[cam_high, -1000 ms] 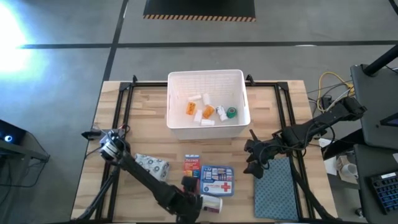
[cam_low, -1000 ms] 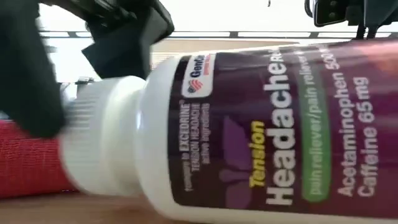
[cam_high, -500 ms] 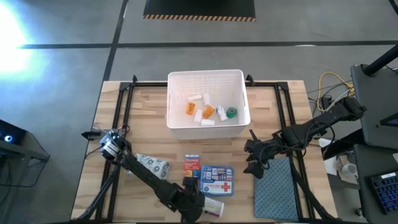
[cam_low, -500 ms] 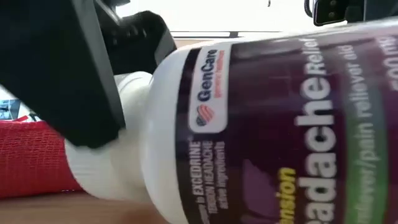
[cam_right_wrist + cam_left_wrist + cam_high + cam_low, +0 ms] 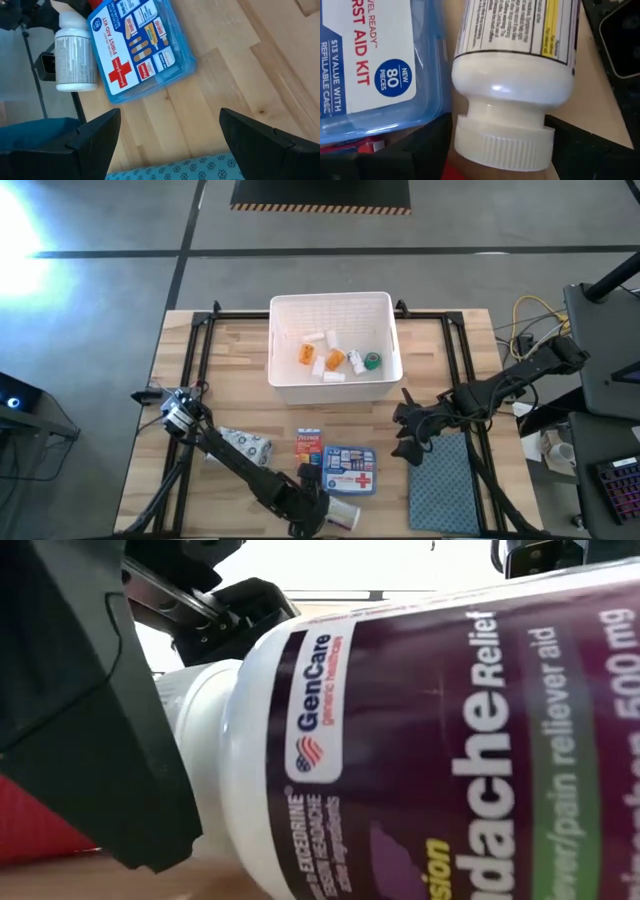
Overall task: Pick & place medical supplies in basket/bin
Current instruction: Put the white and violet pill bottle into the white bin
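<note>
A white pill bottle [image 5: 342, 512] with a purple label lies on its side at the table's near edge, filling the low view [image 5: 430, 740]. My left gripper [image 5: 502, 150] is at its cap end, part open around it. A blue red-cross pouch [image 5: 349, 470], a red-blue box [image 5: 309, 445] and a grey patterned pack [image 5: 245, 448] lie flat nearby. A red item [image 5: 30, 830] lies by the cap. The white bin [image 5: 282, 380] holds orange vials, small white bottles and a green tape roll [image 5: 372, 361]. My right gripper [image 5: 170, 135] hovers open at the table's right, over the mat's edge. My left gripper has the pill bottle's ribbed white cap [image 5: 470, 145] between its two fingers [image 5: 420, 150], one on each side. The fingers come from the table's left, along the bottle's length. The bottle stays on its side; whether its body rests on the table I cannot tell.
A teal-grey patterned mat [image 5: 445, 485] covers the near right corner. Black frame rails [image 5: 200, 370] run along the table's left and right sides. Bare wood lies between the bin and the near row of items. The bottle lies close beside the pouch [image 5: 370, 65].
My left gripper has barely moved and is still at the bottle's cap, which it partly covers in the low view. The bottle has shifted toward the near edge and looms larger there. My right arm has kept still.
</note>
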